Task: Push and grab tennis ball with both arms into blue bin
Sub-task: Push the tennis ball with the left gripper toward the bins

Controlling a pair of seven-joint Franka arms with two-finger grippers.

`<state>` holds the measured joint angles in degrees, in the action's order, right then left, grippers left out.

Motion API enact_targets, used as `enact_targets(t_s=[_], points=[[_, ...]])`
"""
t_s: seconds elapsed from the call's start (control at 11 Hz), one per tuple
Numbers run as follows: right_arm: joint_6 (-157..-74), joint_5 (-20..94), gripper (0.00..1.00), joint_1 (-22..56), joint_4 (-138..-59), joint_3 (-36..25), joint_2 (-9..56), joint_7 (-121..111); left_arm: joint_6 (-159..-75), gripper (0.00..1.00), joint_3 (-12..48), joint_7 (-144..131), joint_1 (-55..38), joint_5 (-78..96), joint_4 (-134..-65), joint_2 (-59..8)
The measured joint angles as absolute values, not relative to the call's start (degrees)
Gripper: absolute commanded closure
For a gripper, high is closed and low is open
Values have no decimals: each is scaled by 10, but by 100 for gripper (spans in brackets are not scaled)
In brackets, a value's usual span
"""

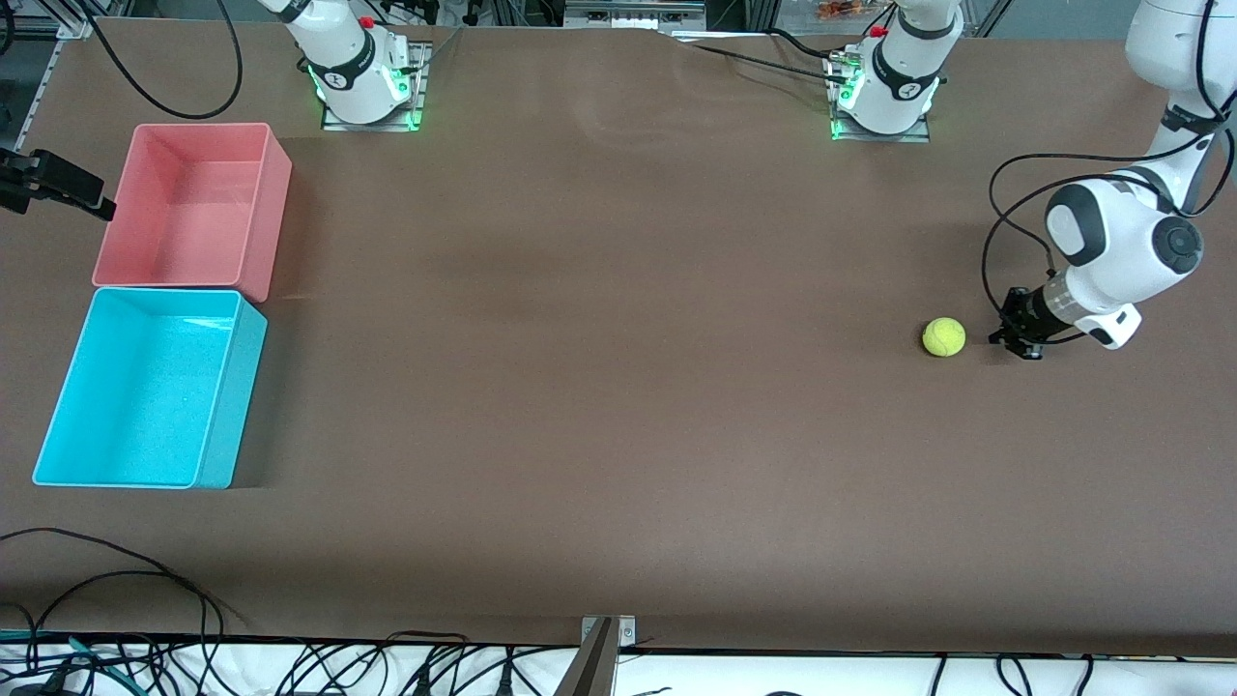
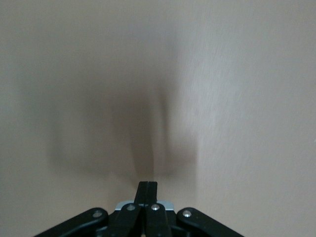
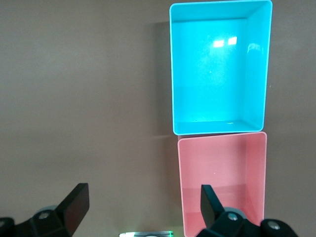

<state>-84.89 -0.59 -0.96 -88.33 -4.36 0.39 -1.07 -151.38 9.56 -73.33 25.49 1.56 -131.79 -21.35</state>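
The tennis ball [image 1: 944, 336], small and yellow-green, lies on the brown table toward the left arm's end. My left gripper [image 1: 1005, 336] is low beside it, on the side toward the table's end, with a small gap between them. Its fingers [image 2: 148, 190] are shut on nothing, and the left wrist view shows only bare table. The blue bin [image 1: 145, 387] stands empty at the right arm's end. My right gripper [image 1: 97, 201] hangs high beside the bins, open [image 3: 143, 197] and empty, with the pink bin nearest it.
An empty pink bin [image 1: 193, 203] touches the blue bin on the side farther from the front camera, and the right wrist view shows this pink bin [image 3: 222, 177] too. Cables lie along the table's near edge [image 1: 116, 580]. A wide stretch of brown table separates the ball from the bins.
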Motion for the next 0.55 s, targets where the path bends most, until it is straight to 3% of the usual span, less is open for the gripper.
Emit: enact_targets(t_s=[0.27,0.55], points=[[-849,-6,0,-10,-883,-44,4,-11,-1520,100,164,-818,255,16,-1336,-213],[-848,-6,0,-10,-883,-44,4,-11,-1522,100,296,-1010,201,7,-1337,-207]])
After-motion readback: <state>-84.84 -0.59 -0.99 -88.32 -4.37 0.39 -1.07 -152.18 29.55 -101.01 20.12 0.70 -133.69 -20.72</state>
